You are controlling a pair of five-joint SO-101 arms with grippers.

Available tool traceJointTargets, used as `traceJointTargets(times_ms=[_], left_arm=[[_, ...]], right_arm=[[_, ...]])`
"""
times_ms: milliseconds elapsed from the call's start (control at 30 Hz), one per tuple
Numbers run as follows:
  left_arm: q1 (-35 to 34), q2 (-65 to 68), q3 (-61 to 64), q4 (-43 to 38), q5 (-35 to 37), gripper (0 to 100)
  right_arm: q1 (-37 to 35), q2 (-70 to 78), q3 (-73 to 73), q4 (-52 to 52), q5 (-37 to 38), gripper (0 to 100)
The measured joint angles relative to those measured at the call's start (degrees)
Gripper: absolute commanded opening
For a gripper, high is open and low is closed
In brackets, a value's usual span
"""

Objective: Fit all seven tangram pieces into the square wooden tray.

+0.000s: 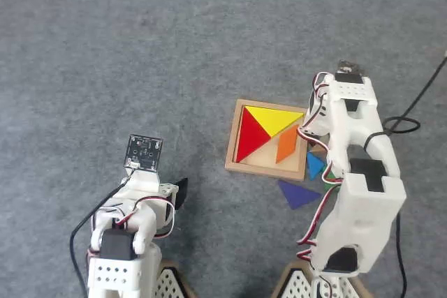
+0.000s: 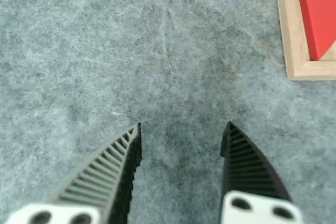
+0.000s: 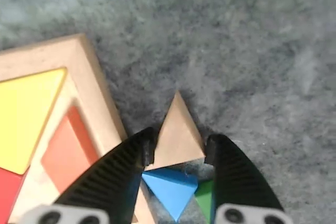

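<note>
Your right gripper (image 3: 179,148) clamps the plain wooden triangle (image 3: 177,129) at frame centre, just beside the square wooden tray (image 3: 97,85). Your left gripper (image 2: 184,125) hangs spread over grey carpet (image 2: 105,51).

both arms: white printed shells, black servos in the cut-outs. left arm (image 1: 129,242): square black board (image 1: 143,152) at the wrist, red/black/white wires beside it, black cable down one side. right arm (image 1: 360,186): red, white and black wires along its flank, black cable (image 1: 401,126) looping off. bases (image 1: 173,282) white with a grid of holes. left gripper (image 2: 184,127) and right gripper (image 3: 178,148): black ribbed fingers (image 2: 118,166) tapering to points, on white mounts with round screw holes (image 2: 241,203).
</note>
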Motion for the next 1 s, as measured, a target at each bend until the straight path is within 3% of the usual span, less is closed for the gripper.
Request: traceJointTargets(times_ms=[233,500,600,767,1000], left_arm=[[0.0,0.0,0.0,0.0,0.0,24],[0.0,0.0,0.0,0.0,0.0,24],[0.0,0.0,0.0,0.0,0.0,24],[0.0,0.0,0.0,0.0,0.0,24],[0.0,0.0,0.0,0.0,0.0,24]], right_arm=[[-0.7,-10.4,0.0,2.5,0.0,14.3],[-14.2,-17.9,0.0,7.5,0.2,14.3],[-19.4,-17.9,0.0,7.8,4.1,14.3],[-25.6,-17.9,0.0,8.4,21.1,14.3],[-24.2,-17.9,-0.4,12.2,65.5,14.3]])
